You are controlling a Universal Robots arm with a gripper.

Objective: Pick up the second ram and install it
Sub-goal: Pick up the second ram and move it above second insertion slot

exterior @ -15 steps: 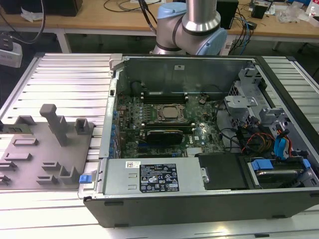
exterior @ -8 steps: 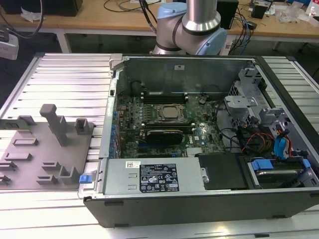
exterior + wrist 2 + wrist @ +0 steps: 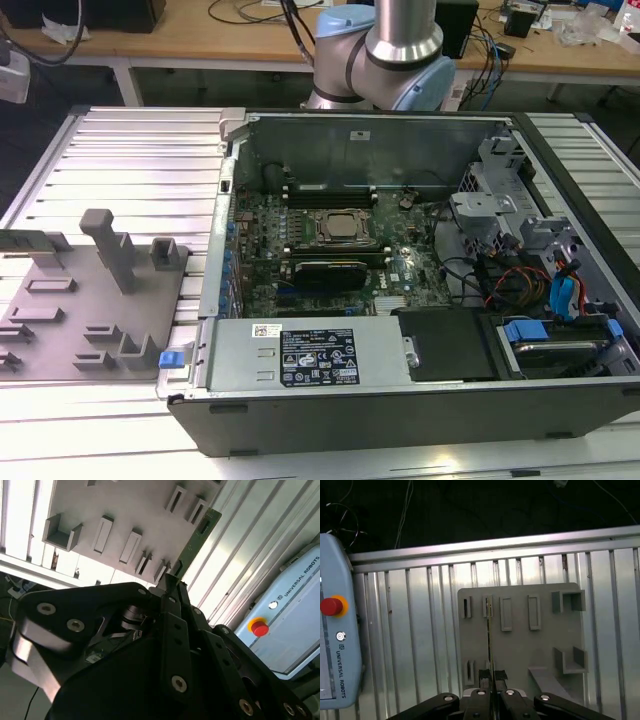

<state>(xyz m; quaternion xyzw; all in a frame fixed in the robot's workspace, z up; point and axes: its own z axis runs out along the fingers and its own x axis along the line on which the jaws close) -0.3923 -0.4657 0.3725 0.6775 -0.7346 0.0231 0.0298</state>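
On the ribbed metal desk (image 3: 420,630) a grey slotted plate (image 3: 520,645) is laid. Over it the tool (image 3: 490,677) is seen closed tight on the second ram (image 3: 197,540), gripped by one end, edge-on, the other end reaching toward the plate's slots.

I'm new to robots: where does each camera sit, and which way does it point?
Exterior view: off the arm, looking down into the open computer case; the arm shows beyond it.
First wrist view: on the arm, looking past the tool at the grey holder plate.
Second wrist view: on the arm, behind the tool, facing that plate.
Both wrist views share the second ram in the tool.
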